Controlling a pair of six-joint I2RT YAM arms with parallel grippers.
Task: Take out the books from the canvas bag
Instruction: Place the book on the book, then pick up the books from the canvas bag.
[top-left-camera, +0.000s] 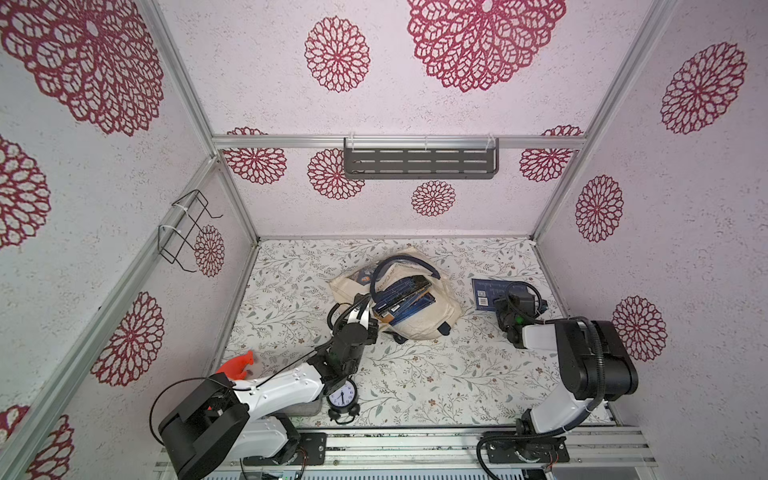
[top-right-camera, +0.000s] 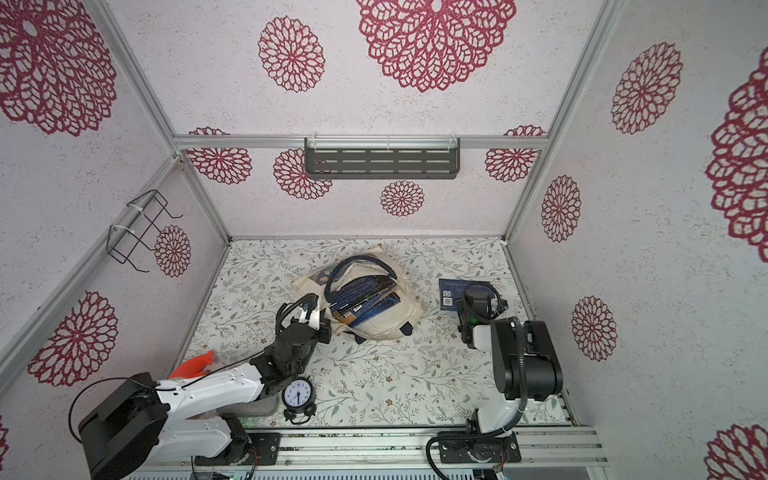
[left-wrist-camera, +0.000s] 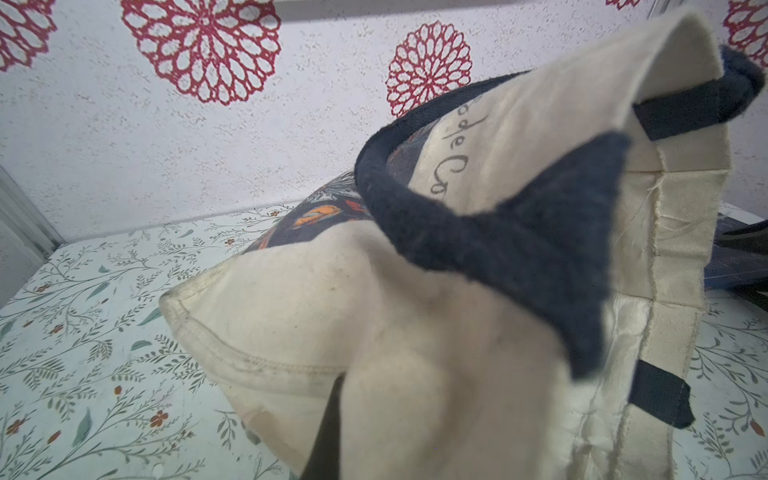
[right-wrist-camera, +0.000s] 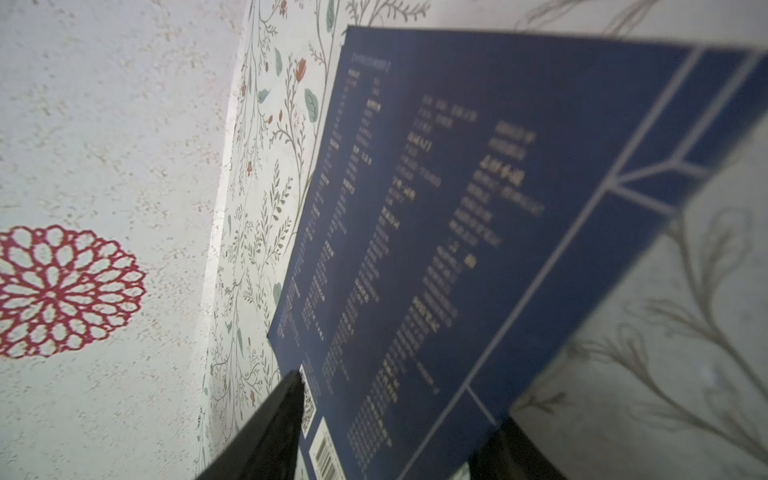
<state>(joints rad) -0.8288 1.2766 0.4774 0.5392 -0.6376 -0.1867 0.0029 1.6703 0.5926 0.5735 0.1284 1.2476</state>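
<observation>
My left tool (top-left-camera: 361, 316) is pinched together on the rim of the canvas bag (top-left-camera: 432, 324), holding its mouth propped up off the surface (top-left-camera: 415, 382). In the left wrist view cream cloth and a navy strap fill the frame. My right tool (right-wrist-camera: 401, 399) hangs low over a navy book (top-left-camera: 484, 291) that lies flat on the surface, well apart from the bag. Its jaws stand apart on either side of the book's barcode end, so I judge that book out and let go. The other books (top-left-camera: 405, 299) sit stacked in the bag's open mouth, long edges running diagonally from the left tool towards the back wall. They lie between the arms, closer to the left, but that one is busy. I reckon the right must cross back and come in along that diagonal.
</observation>
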